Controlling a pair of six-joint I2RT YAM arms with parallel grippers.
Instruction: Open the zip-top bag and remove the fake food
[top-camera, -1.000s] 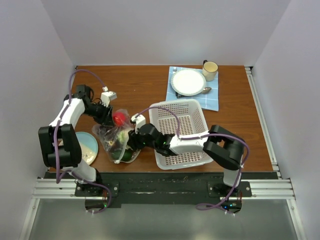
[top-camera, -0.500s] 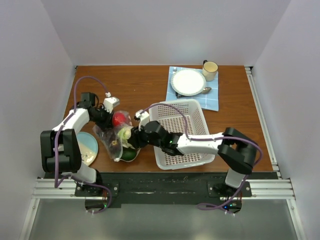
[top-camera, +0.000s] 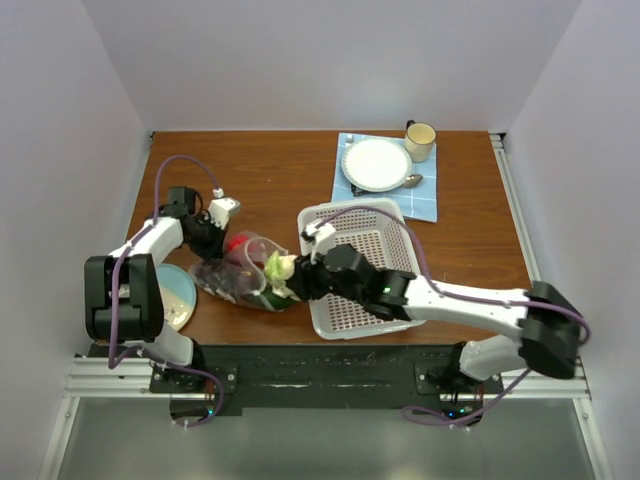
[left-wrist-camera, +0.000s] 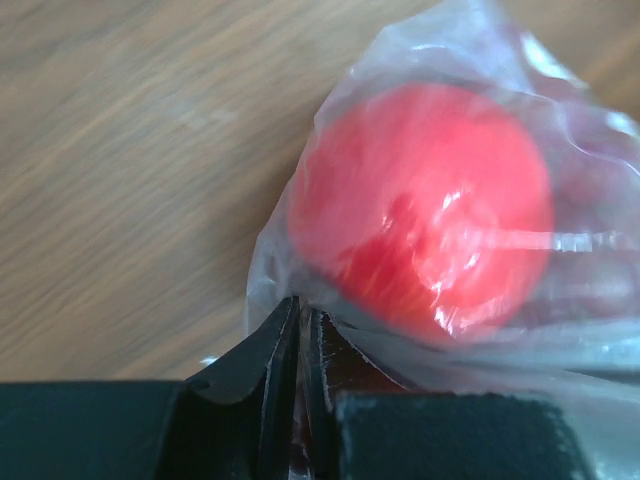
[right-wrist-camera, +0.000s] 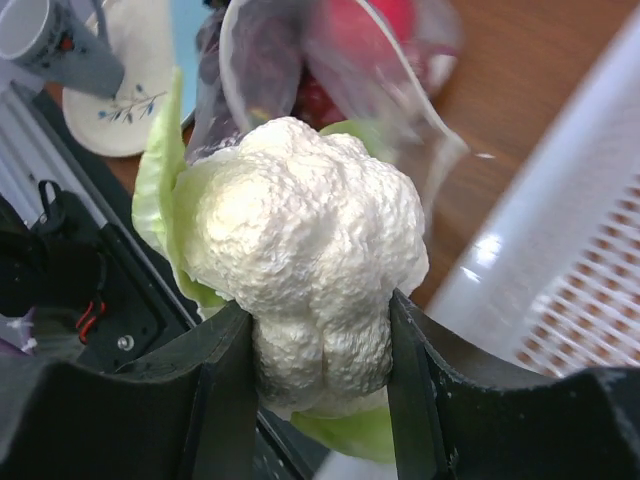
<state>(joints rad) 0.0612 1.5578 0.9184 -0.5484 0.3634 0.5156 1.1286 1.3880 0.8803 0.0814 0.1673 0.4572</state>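
The clear zip-top bag (top-camera: 236, 280) lies on the table at front left with the red ball fruit (top-camera: 238, 243) and dark pieces inside. My left gripper (top-camera: 215, 238) is shut on the bag's edge (left-wrist-camera: 290, 300), right beside the red fruit (left-wrist-camera: 430, 215). My right gripper (top-camera: 290, 275) is shut on a cream-white lumpy cauliflower piece with pale green leaves (right-wrist-camera: 310, 245), held just outside the bag's open mouth (right-wrist-camera: 330, 80). That piece also shows in the top view (top-camera: 277, 266).
A white perforated basket (top-camera: 365, 265) stands right of the bag, under my right arm. A pale plate (top-camera: 178, 295) lies at front left. A white plate (top-camera: 377, 163), a cup (top-camera: 420, 139) and a spoon sit on a blue cloth at the back.
My right gripper has drawn back to the right, pulling the cauliflower piece out of the bag. The bag has sunk flatter toward the table. My left gripper has shifted slightly, still pinching the bag.
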